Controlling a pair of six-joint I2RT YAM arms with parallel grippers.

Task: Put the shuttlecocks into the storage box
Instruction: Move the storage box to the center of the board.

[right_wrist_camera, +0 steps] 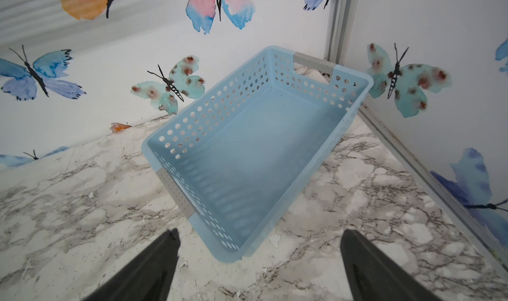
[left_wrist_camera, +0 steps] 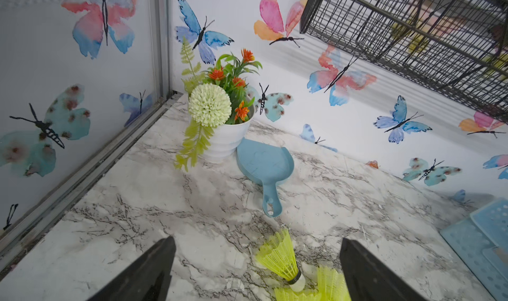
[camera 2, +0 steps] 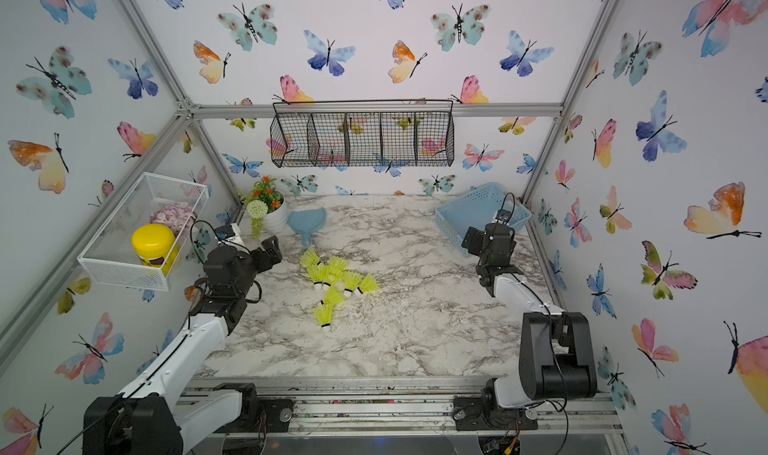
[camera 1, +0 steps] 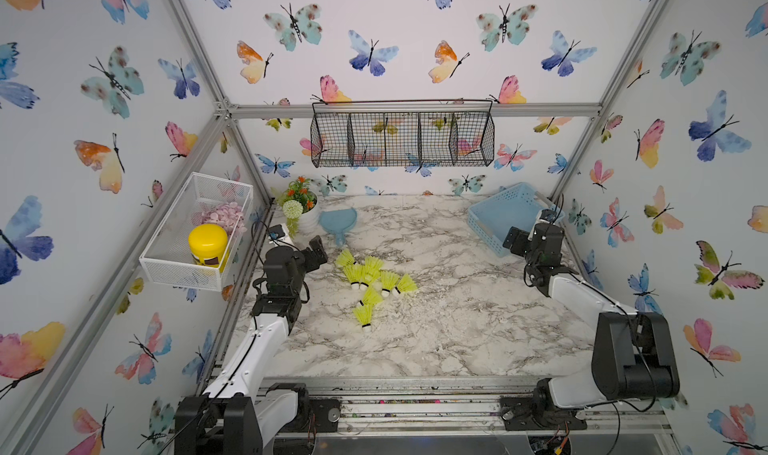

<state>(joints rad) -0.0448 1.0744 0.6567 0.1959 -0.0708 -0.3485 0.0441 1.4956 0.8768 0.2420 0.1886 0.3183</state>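
In both top views, the shuttlecocks (camera 1: 370,282) (camera 2: 336,282) lie heaped on the table (camera 1: 457,328), well apart from the storage box (camera 1: 498,220) in the far right corner. In the left wrist view, the left gripper (left_wrist_camera: 257,242) is spread wide and empty near 1 of them. In the right wrist view, the right gripper (right_wrist_camera: 259,233) is spread and empty before the bare box, so seemingly 0 are stowed.

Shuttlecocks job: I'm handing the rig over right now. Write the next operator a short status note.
Left gripper: open, empty, beside the pile.
Right gripper: open, empty, facing the storage box.
Shuttlecocks: loose pile in the middle of the table, none gripped.
Storage box: far right corner, empty inside.
Done: nothing in the box yet.
Left: carry every shuttlecock over and drop it in.
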